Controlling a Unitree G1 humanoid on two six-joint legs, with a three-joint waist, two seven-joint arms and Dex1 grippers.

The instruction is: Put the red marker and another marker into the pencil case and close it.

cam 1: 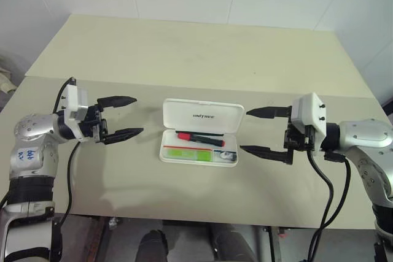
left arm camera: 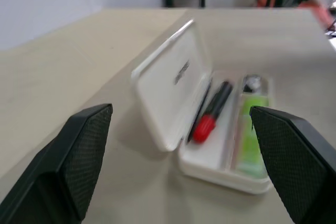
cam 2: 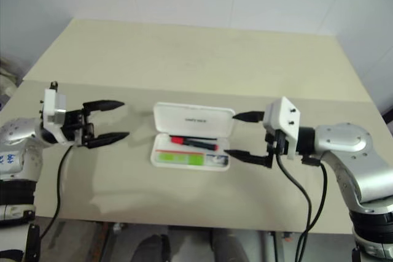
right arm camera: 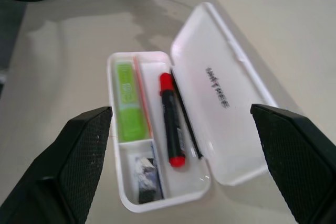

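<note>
The white pencil case (cam 1: 201,116) lies open in the middle of the table, its lid tilted back on the far side. Inside the tray lie the red marker (cam 1: 199,137), black-barrelled with red ends, and in front of it the lime-green marker (cam 1: 187,153). My left gripper (cam 1: 139,115) hovers to the left of the case, open and empty, pointing at it. On the case's right side my right gripper (cam 1: 244,130) is open and empty too, pointing back at the case. The wrist views show both markers (right arm camera: 171,119) (right arm camera: 128,100) inside the tray, between wide-apart fingers.
The beige table (cam 1: 202,53) stretches far behind the case and has a near edge (cam 1: 184,218) close to me. A small dark item (right arm camera: 144,174) sits in an end compartment of the tray. Black cables (cam 1: 328,194) hang from both wrists.
</note>
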